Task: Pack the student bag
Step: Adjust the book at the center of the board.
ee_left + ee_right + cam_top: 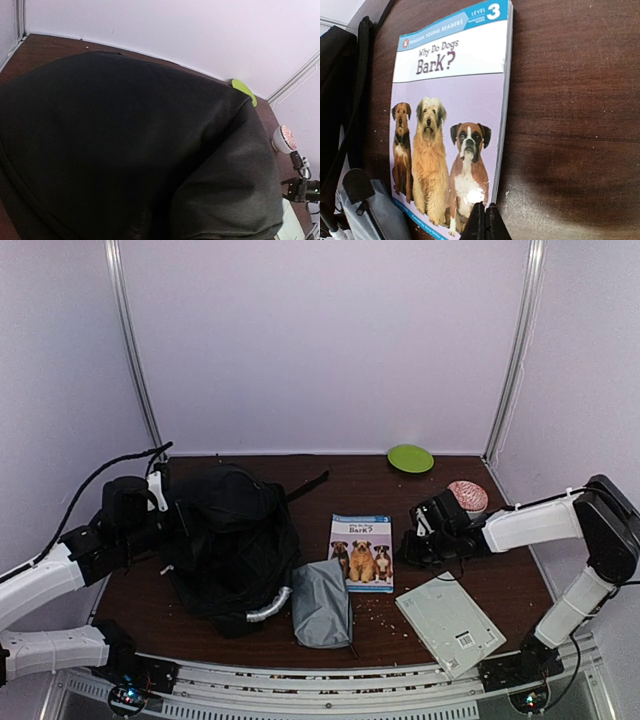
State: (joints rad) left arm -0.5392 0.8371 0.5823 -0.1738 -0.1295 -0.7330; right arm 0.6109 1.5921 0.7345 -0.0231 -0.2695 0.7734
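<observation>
The student bag [230, 540], a big black backpack with a grey-white handle [268, 606], lies at the left of the table. Its black fabric [125, 150] fills the left wrist view and hides my left fingers. My left gripper [160, 508] is pressed against the bag's left side; I cannot tell whether it is open or shut. A dog book "Why Do Dogs Bark?" [362, 552] lies flat right of the bag. My right gripper [486, 222] is shut and empty, its tips low at the book's right edge [502, 125]; it also shows in the top view [418, 540].
A grey zip pouch [322, 602] lies in front of the book, beside the bag. A flat white board [450, 622] lies at the front right. A green plate [410, 457] and a pink-white bowl [467, 496] sit at the back right. Walls close in on three sides.
</observation>
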